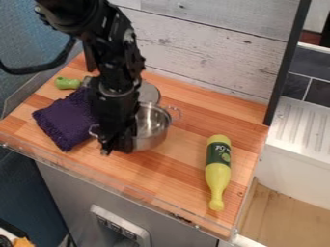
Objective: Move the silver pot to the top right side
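Silver pot: a round, shiny metal vessel, open at the top, is fitted with two loop handles on opposite sides; it is seated upright on the wooden counter, between the purple cloth and the yellow bottle. Its left part is largely hidden.

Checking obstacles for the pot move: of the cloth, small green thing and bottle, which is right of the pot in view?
The yellow bottle, lying on its side with a dark label; the cloth and small green thing are left of the pot.
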